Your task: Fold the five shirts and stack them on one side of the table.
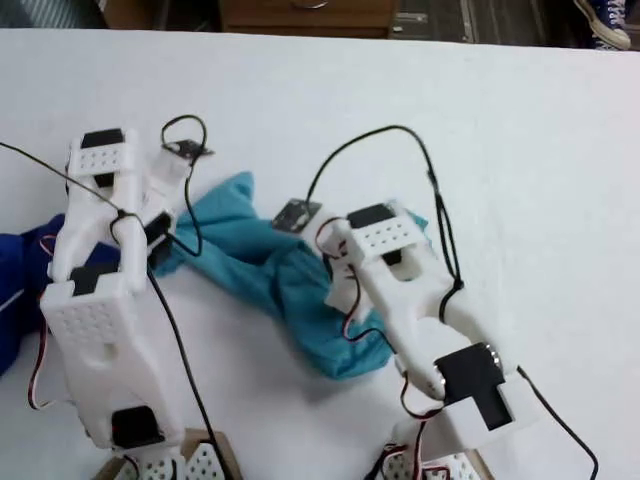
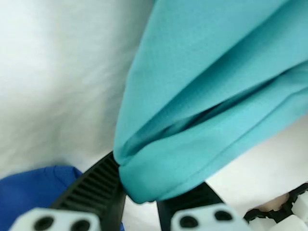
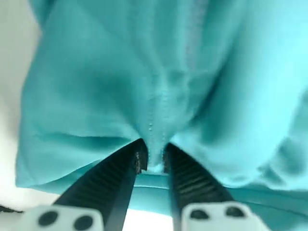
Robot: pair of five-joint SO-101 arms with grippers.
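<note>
**Desk:** What is lying at the left edge?

**Photographer:** A blue shirt (image 1: 20,270) is sitting crumpled at the left edge of the white table (image 1: 500,150), just beside the left arm's base. Nothing is touching it.

**Desk:** And the left gripper (image 2: 137,187)?

**Photographer:** It is pinching a folded edge of the teal shirt (image 1: 260,265), and the cloth is bulging out between its black fingers (image 2: 96,185). That is the shirt's far-left end.

**Desk:** How is the shirt lying?

**Photographer:** It is running as a rumpled band on the table, slanting from that far-left end down toward the near right, between the two arms. It is lying well apart from any neat stack.

**Desk:** The right side?

**Photographer:** The right gripper (image 3: 154,159) is nipping a ridge of the same teal cloth toward the band's other end, with its tips nearly meeting on the fabric. Some shirt is trailing past it toward the near edge.

**Desk:** So what is the next move hanging on?

**Photographer:** As I am reading it, on that slant. Each gripper is holding the end nearer to it, so drawing apart along the band should be what spreads the shirt flat for folding.
</note>
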